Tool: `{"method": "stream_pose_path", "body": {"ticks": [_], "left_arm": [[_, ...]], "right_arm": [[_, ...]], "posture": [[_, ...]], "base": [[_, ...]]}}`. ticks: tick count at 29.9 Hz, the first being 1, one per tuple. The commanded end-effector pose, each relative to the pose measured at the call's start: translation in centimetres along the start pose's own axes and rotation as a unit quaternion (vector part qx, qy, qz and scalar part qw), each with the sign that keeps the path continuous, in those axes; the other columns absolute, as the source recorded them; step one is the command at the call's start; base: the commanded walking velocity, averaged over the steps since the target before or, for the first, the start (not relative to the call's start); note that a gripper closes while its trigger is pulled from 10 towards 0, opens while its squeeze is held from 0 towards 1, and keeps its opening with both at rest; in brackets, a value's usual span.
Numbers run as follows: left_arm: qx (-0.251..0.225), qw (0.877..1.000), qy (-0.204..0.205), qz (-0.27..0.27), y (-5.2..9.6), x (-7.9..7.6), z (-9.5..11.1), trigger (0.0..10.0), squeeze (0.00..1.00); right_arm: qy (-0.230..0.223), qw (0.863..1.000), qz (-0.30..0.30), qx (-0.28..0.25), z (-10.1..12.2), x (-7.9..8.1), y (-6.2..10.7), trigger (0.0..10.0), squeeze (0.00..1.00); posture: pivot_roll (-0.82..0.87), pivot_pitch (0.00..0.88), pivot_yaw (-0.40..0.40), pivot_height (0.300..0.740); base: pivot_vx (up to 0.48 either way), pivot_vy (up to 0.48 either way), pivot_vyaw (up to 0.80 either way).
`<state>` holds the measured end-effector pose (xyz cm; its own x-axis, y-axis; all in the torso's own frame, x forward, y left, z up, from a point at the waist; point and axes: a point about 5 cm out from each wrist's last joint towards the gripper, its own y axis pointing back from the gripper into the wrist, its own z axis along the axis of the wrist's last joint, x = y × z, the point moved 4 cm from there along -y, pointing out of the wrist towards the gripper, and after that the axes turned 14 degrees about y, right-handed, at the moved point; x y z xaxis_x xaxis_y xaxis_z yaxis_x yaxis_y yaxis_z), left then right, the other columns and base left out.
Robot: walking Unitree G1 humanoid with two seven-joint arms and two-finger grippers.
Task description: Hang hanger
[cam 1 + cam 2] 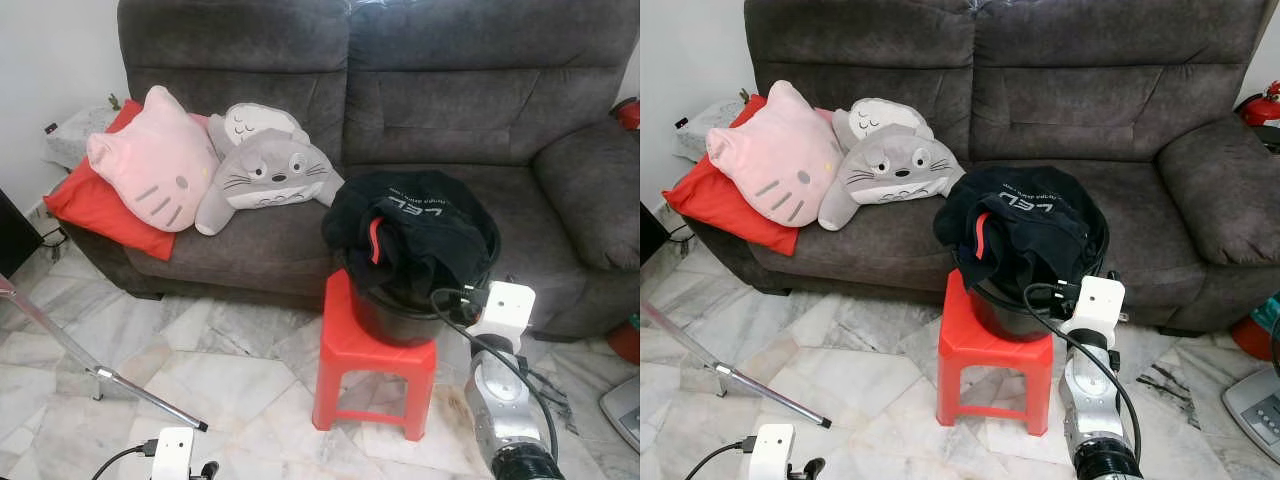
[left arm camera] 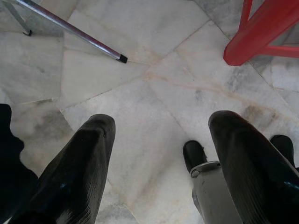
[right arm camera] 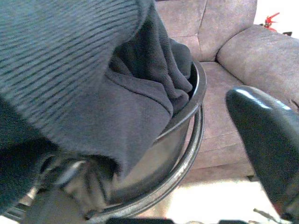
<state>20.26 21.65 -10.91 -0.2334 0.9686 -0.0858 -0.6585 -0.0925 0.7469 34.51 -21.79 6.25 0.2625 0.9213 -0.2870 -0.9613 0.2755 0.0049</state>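
Reaching: right gripper [image 3: 187, 154] at bucket [image 1: 400, 318] rim, fingers spread, black clothes [image 1: 410, 225] against one finger
Hanging: left gripper [image 2: 161, 154] low over floor [image 2: 154, 84], released
Bucket: on red stool [image 1: 372, 358]

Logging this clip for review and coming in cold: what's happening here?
The robot stands before a grey sofa, facing a black bucket heaped with dark clothes on a red plastic stool. Its right gripper is up at the bucket's rim, one finger against the cloth, fingers apart. The left gripper hangs open over the marble floor. No hanger can be made out.
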Motion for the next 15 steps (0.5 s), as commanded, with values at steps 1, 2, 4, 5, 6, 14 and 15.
{"method": "stream_pose_path", "body": {"ticks": [1, 2, 4, 5, 6, 14, 15], "left_arm": [[0.013, 1.000, -0.010, 0.009, 0.24, 0.61, -0.84, 10.0, 0.00], [0.014, 1.000, -0.011, 0.009, 0.25, 0.61, -0.86, 10.0, 0.00], [0.014, 1.000, -0.011, 0.009, 0.26, 0.60, -0.90, 10.0, 0.00], [0.014, 1.000, -0.011, 0.009, 0.26, 0.60, -0.90, 10.0, 0.00], [0.014, 1.000, -0.011, 0.009, 0.26, 0.60, -0.91, 10.0, 0.00], [0.015, 1.000, -0.013, 0.008, 0.26, 0.59, -0.93, 10.0, 0.00], [0.015, 1.000, -0.013, 0.008, 0.26, 0.59, -0.93, 10.0, 0.00]], "right_arm": [[-0.002, 1.000, 0.005, -0.002, 0.15, 0.43, -0.07, 0.0, 0.00], [-0.003, 1.000, 0.005, -0.003, 0.15, 0.45, -0.08, 0.0, 0.00], [-0.003, 1.000, 0.006, -0.003, 0.16, 0.45, -0.10, 0.0, 0.00], [-0.003, 1.000, 0.006, -0.003, 0.16, 0.45, -0.10, 0.0, 0.00], [-0.003, 1.000, 0.006, -0.003, 0.15, 0.45, -0.10, 0.0, 0.00], [-0.005, 1.000, 0.002, -0.002, 0.17, 0.36, -0.26, 0.0, 0.00], [-0.005, 1.000, 0.002, -0.002, 0.16, 0.37, -0.26, 0.0, 0.00]], "posture": [[-0.20, 0.000, 0.091, 0.740], [-0.20, 0.000, 0.091, 0.740], [-0.20, 0.000, 0.090, 0.740], [-0.20, 0.000, 0.090, 0.740], [-0.20, 0.000, 0.090, 0.740], [-0.20, 0.000, 0.090, 0.740], [-0.20, 0.000, 0.090, 0.740]], "base": [[0.000, 0.000, 0.00], [0.000, 0.000, 0.00], [0.000, 0.000, 0.00], [0.000, 0.000, 0.00], [0.000, 0.000, 0.00], [0.000, 0.000, 0.00], [0.000, 0.000, 0.00]]}}
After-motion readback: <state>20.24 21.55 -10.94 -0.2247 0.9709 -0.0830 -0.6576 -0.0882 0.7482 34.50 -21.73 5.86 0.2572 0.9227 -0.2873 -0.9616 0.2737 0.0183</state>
